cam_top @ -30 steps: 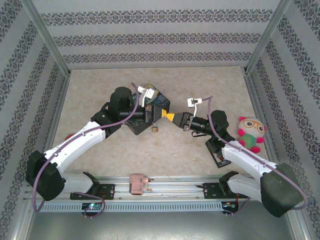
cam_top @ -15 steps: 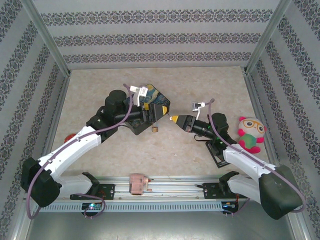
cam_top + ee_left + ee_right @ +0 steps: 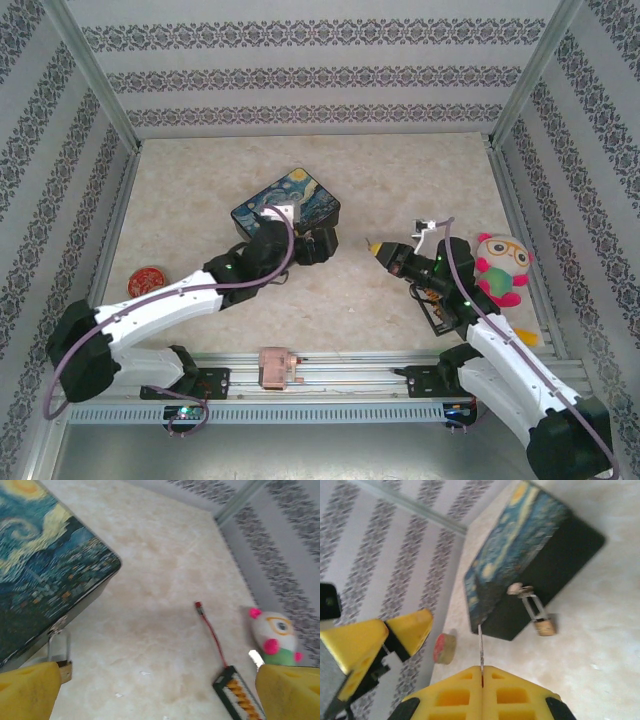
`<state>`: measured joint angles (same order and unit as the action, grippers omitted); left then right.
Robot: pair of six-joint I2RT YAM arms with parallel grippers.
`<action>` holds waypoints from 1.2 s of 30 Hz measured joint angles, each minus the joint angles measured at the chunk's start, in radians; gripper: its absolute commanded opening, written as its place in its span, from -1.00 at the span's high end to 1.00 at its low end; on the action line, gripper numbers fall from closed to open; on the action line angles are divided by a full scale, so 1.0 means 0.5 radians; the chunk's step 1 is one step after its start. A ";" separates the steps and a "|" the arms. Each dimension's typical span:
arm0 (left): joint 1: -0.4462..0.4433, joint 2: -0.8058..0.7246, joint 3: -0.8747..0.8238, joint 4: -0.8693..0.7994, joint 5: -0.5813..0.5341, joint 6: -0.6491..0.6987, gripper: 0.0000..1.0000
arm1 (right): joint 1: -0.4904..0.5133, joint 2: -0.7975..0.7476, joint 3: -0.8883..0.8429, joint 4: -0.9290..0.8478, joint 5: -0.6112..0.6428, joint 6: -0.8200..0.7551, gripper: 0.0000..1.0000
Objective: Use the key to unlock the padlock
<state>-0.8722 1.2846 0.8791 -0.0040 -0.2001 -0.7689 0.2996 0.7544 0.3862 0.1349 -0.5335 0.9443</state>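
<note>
The padlock [image 3: 544, 626], a brass body on a thin silver shackle, hangs from the latch on the side of the starry-night box [image 3: 530, 555]. It is also at the lower left of the left wrist view, the padlock [image 3: 64, 667] just beside one yellow finger [image 3: 30, 692]. My left gripper [image 3: 160, 692] is open wide with nothing between its fingers, close to the box [image 3: 290, 205]. My right gripper [image 3: 482, 672] is shut on the key [image 3: 481, 642], whose thin shaft points toward the box, a short way off from the padlock. In the top view the right gripper [image 3: 375, 247] sits right of the left gripper [image 3: 318, 245].
A plush toy [image 3: 503, 268] sits at the right wall, with a black frame of orange springs [image 3: 240, 700] and a red wire [image 3: 210, 630] beside it. A red disc [image 3: 148, 279] lies at the left. A pinkish part [image 3: 278, 366] rests on the front rail.
My left gripper opened, let go of the padlock and moved lower. My right gripper pulled away to the right with the key.
</note>
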 measured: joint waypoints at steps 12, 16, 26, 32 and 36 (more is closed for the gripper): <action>-0.050 0.573 0.153 -0.118 -0.173 -0.296 -0.69 | -0.306 -0.010 -0.011 -0.414 -0.041 -0.170 1.00; -0.049 0.697 0.230 -0.249 -0.238 -0.349 -0.66 | -0.381 0.047 -0.011 -0.426 -0.104 -0.228 1.00; 0.024 0.935 0.294 -0.429 -0.291 -0.370 -0.64 | -0.400 0.299 -0.010 -0.281 -0.333 -0.288 1.00; 0.083 1.068 0.372 -0.433 -0.290 -0.330 -0.65 | -0.400 0.392 -0.010 -0.218 -0.410 -0.296 1.00; 0.114 1.138 0.417 -0.434 -0.290 -0.301 -0.55 | -0.400 0.414 -0.006 -0.198 -0.417 -0.313 1.00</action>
<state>-0.8150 1.8534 1.0878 -0.2211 -0.3450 -0.9192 0.0998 0.9615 0.3832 0.0360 -0.7422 0.7879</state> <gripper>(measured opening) 0.810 0.057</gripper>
